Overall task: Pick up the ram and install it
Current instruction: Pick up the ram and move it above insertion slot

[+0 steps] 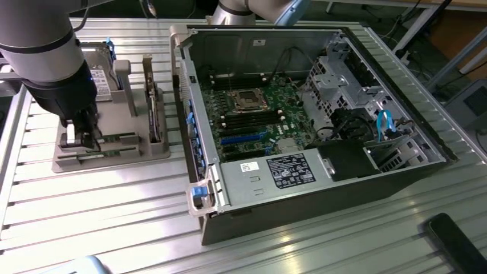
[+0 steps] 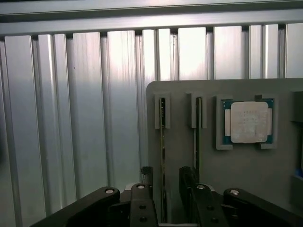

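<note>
Open end effector (image 2: 165,176) straddles the ram (image 2: 162,137), stood on edge in a grey holder (image 2: 180,142) so both sides are reachable.

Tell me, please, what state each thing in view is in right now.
gripper: open, low at the holder.
nearer ram stick: on edge in its slot, between the jaws, not gripped.
other ram stick: on edge in its slot.
processor: flat in its recess.
computer case: side open, motherboard showing.
</note>
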`<action>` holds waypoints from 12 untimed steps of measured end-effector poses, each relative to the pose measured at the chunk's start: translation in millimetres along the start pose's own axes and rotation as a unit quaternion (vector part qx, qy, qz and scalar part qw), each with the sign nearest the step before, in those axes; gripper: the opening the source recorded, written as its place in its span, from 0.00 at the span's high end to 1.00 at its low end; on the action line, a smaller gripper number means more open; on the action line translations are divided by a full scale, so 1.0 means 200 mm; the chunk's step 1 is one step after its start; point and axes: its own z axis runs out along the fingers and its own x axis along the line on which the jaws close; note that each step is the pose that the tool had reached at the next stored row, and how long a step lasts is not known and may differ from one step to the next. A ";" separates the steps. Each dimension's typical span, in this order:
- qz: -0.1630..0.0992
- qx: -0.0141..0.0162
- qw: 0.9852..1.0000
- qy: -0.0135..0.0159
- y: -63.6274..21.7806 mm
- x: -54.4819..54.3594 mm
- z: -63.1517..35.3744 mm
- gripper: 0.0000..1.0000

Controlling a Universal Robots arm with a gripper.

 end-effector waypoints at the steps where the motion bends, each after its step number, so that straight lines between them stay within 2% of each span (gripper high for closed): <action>1: 0.000 0.000 1.000 0.000 0.000 0.00 0.006 0.64; 12: 0.000 0.000 1.000 0.000 0.001 0.00 0.070 0.64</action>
